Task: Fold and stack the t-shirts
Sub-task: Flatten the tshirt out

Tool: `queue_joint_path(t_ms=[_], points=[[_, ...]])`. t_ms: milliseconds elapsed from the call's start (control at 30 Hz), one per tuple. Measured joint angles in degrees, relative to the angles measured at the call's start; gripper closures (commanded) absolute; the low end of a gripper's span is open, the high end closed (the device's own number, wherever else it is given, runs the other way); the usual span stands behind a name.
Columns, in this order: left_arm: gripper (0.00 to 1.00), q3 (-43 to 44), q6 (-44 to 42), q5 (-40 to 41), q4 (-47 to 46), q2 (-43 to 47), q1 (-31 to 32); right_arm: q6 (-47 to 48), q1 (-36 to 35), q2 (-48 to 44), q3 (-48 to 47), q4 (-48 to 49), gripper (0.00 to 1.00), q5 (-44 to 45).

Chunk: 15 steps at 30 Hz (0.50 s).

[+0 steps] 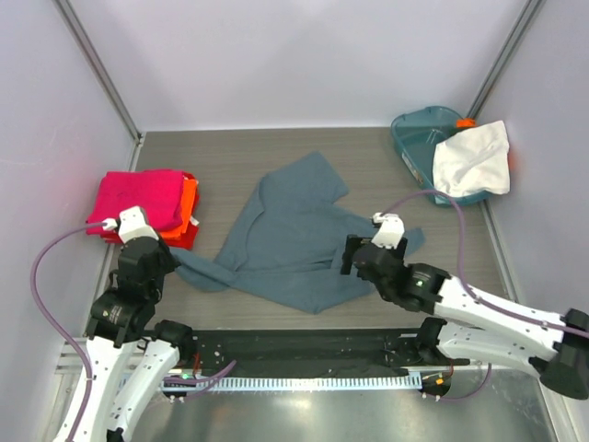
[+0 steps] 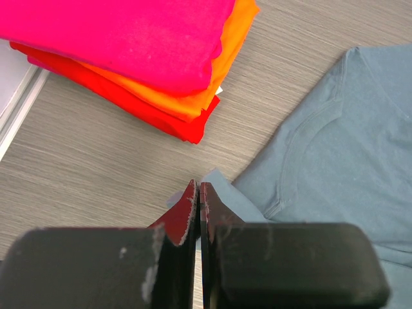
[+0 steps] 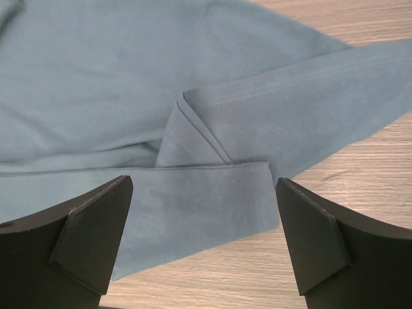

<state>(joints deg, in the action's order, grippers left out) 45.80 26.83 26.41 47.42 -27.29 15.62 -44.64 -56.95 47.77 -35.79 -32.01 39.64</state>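
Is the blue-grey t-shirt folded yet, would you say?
Not folded: the blue-grey t-shirt lies spread and rumpled on the table, with its sleeves out.

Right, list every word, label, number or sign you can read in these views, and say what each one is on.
No readable text in any of the three views.
The blue-grey t-shirt, the folded stack of shirts, the white shirt and the teal tub show no readable print, label or number.

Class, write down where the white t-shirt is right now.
In the top view, the white t-shirt hangs over the rim of the teal tub in the far right corner of the table, well apart from the blue-grey shirt spread mid-table.
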Motion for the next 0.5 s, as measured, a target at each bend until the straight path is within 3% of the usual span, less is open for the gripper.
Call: queue_joint_path(t_ms=[100, 167, 367, 500], points=[[0.99, 0.0, 0.0, 0.1, 0.0, 0.1, 0.0, 0.0, 0.0, 7.3, -1.8, 0.8, 0.31, -0.1], [1.00, 0.0, 0.0, 0.1, 0.0, 0.2, 0.0, -1.5, 0.8, 9.5, -1.8, 0.5, 0.41, -0.4], [1.00, 0.0, 0.0, 0.1, 0.0, 0.6, 0.0, -3.7, 10.5, 12.1, 0.1, 2.5, 0.44, -5.3], [1.00, -0.1, 0.0, 0.1, 0.0, 0.9, 0.0, -3.3, 17.5, 12.1, 4.6, 5.0, 0.40, -10.5]])
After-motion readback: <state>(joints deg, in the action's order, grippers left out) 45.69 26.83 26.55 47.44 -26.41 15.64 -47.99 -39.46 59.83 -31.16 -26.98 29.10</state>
